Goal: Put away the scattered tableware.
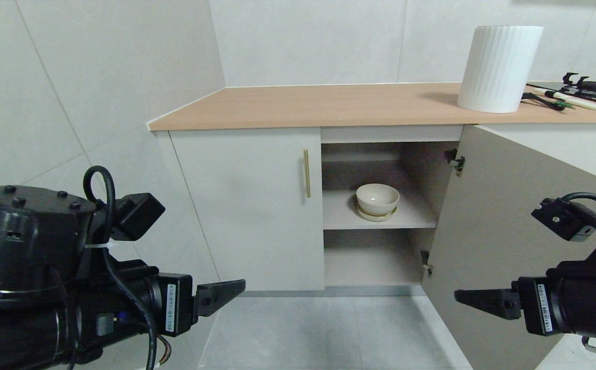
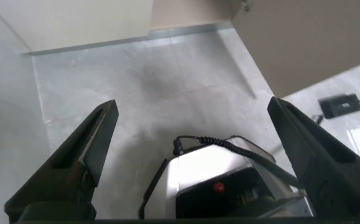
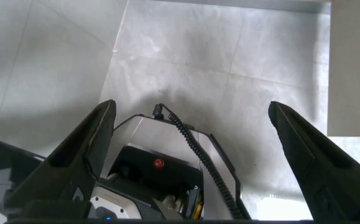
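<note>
left end effector [image 2: 192, 121] and right end effector [image 3: 192, 118] both empty, fingers spread wide apart, low over the floor [image 1: 328, 329] in front of the cabinet [image 1: 246, 205]. bowl [image 1: 377, 198] sits on a small plate [image 1: 375, 217] on the upper shelf [image 1: 413, 216], beside the open door [image 1: 483, 205]. white ribbed cylinder [image 1: 499, 68] stands on the desk [image 1: 328, 105] above.

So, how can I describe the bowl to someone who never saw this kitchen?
Under the wooden countertop, the right cabinet door stands open. On the upper shelf inside sits a cream bowl. It is deep and round, standing on a flat, yellowish plate.
</note>
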Robot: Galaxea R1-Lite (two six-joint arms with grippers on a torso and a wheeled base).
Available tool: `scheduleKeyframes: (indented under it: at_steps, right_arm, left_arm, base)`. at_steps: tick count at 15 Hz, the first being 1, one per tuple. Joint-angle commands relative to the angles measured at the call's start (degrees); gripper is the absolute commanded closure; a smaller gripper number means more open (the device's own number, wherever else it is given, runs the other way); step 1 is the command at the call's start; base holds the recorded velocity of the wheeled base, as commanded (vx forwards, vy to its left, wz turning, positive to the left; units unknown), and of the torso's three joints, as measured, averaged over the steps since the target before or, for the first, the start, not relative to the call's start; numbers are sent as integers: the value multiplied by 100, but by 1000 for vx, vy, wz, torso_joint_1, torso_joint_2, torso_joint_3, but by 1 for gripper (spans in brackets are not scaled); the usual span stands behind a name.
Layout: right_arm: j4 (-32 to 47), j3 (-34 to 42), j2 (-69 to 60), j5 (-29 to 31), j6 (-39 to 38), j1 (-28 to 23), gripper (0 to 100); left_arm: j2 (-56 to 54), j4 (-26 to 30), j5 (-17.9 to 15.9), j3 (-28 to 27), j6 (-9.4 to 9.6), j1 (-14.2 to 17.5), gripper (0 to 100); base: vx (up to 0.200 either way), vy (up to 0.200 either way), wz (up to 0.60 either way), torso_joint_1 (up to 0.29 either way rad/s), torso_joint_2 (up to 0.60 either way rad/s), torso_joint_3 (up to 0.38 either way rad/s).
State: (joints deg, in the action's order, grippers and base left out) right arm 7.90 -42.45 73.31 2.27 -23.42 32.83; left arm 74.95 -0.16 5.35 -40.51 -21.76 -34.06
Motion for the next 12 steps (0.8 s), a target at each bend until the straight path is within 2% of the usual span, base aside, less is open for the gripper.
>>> scheduleKeyframes:
  at_steps: [1,7,9,12]
  right_arm:
    - [142,-18,-36,2,65,4,0]
    - [467,-71,-186,2,215,-5,0]
    - [950,-211,-274,72,364,-22,0]
    - [1240,-264,-274,239,487,-31,0]
  left_arm:
    - [11,-2,1,8,5,-4,0]
    - [2,-2,10,17,14,-4,0]
    - [2,-2,10,34,31,-13,0]
    - [2,-2,27,34,31,-13,0]
  base:
    - [0,0,0,0,0,0]
    - [0,0,0,0,0,0]
    - [0,-200,0,-5,5,7]
    - [0,-200,0,-1,-2,1]
